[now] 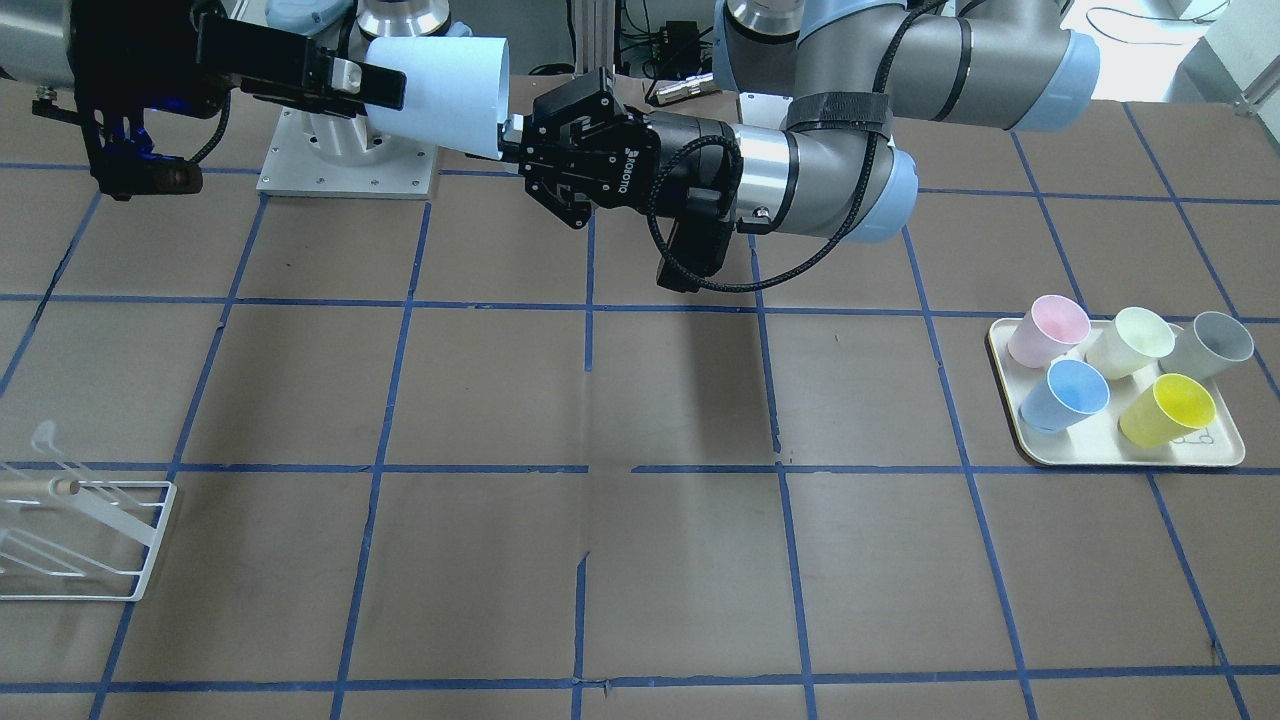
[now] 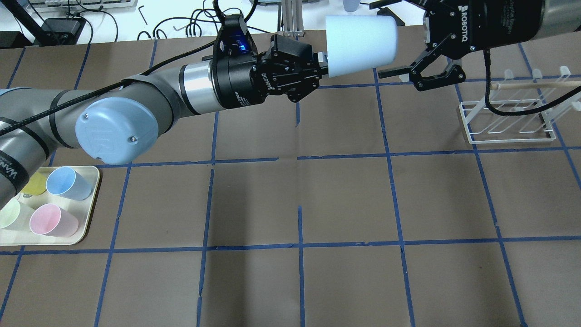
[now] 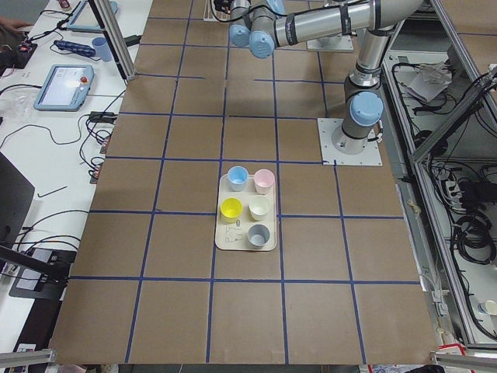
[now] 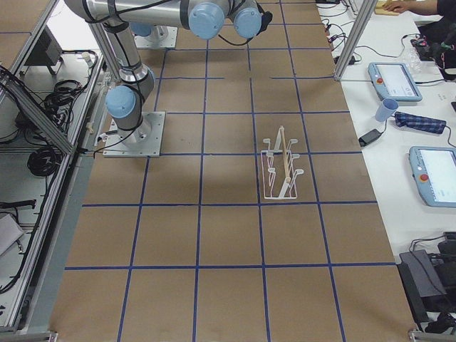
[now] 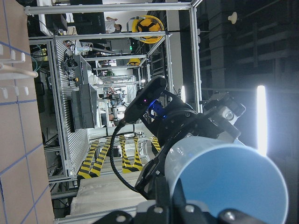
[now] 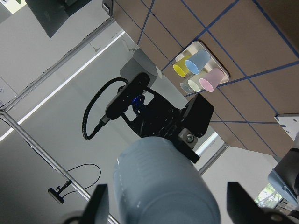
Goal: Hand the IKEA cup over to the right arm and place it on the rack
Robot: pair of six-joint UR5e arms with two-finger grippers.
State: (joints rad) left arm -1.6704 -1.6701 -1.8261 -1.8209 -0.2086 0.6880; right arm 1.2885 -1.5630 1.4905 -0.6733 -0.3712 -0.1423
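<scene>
Roughly midway, by my reading: the cup [image 2: 361, 45] is off the tray [image 2: 93, 184] and held level in the air above the desk [image 2: 345, 195]. The handover is not yet finished, and the rack [image 2: 508, 141] holds no cup. The left gripper [image 2: 324, 66] is clenched on the cup's wide rim, so the mouth faces that wrist and the closed base points at the right arm. The right gripper [image 2: 375, 39] is spread wide, one finger on each side of the base end. The right wrist view shows gaps between both fingers and the cup wall. Left to do: the right gripper closing, the left letting go, the carry to the rack, and setting the cup on a prong.
</scene>
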